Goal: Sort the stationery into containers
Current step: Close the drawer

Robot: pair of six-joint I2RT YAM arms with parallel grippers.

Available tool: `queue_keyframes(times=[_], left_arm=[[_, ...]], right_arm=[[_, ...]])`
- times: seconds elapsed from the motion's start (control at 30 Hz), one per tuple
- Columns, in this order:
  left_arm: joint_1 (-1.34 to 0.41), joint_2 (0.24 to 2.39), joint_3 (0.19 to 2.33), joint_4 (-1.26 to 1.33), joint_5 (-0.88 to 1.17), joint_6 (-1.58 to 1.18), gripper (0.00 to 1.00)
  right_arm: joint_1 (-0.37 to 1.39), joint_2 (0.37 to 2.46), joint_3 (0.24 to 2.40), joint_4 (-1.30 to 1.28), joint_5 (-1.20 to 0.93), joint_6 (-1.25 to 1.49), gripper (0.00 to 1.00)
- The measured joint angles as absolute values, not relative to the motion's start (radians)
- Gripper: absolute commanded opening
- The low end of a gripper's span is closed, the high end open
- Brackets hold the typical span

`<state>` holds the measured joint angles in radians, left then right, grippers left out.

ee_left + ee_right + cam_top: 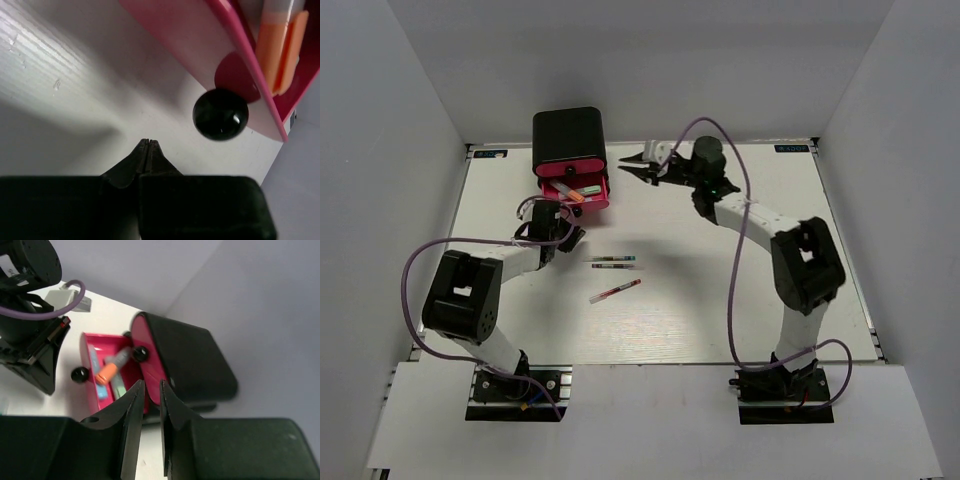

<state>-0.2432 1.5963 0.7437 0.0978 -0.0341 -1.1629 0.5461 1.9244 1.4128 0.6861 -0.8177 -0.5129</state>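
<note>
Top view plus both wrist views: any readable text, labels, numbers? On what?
Nothing can be read.
Left sticker, far-left corner, top view: too small.
Right sticker, far-right corner: too small.
White label on the left arm, right wrist view: blurred and cut off.
Pens: any print is too small.
Left wrist view: no text.

The cabinet (568,135) stands at the table's (720,320) far edge, left of centre. Its bottom drawer (603,200) is pulled out toward the near edge, with markers (572,190) lying in it. The left gripper (577,237) sits just before the drawer's knob (220,114), apart from it. The right gripper (625,164) is just right of the cabinet. Two pens (613,259) lie side by side near the table's centre, and a third pen (615,291) lies just before them.
</note>
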Motion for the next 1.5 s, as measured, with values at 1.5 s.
queue_keyframes(times=[1.5], left_arm=[[-0.12, 1.883, 1.066, 0.196, -0.084, -1.392, 0.34]], right_arm=[[0.255, 1.641, 1.062, 0.308, -0.776, -0.599, 0.6]])
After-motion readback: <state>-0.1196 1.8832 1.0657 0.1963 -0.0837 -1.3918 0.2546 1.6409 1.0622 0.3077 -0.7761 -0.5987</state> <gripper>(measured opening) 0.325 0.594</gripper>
